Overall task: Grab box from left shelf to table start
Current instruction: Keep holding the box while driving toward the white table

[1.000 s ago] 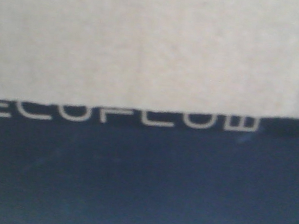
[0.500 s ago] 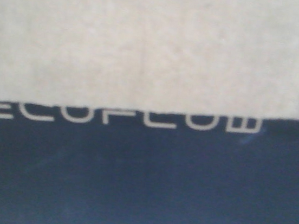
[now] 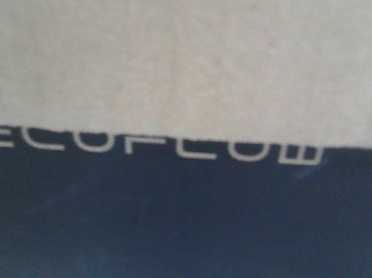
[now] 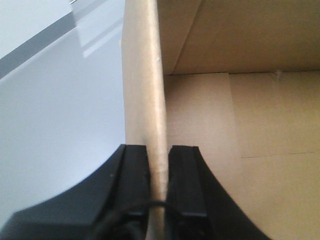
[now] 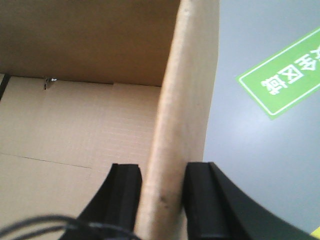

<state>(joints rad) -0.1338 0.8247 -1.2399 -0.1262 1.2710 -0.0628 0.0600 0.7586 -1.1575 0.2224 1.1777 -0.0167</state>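
The box (image 3: 182, 57) fills the whole front view: pale brown cardboard above, a dark blue panel with white "ECOFLOW" lettering below. In the left wrist view my left gripper (image 4: 159, 160) is shut on the box's left wall (image 4: 145, 85), one black finger on each side of the cardboard edge. My right gripper (image 5: 162, 182) is shut on the box's right wall (image 5: 182, 100) the same way. Both wrist views look down into the open box, whose bare cardboard floor (image 5: 75, 125) shows. The left shelf is out of view.
A pale grey floor (image 4: 55, 115) with a darker grey stripe lies outside the box on the left. On the right, grey floor carries a green marking (image 5: 285, 80) with white characters. The box blocks everything ahead in the front view.
The box's lettering has barely shifted in the front view, a few pixels at most. Nothing else has visibly changed.
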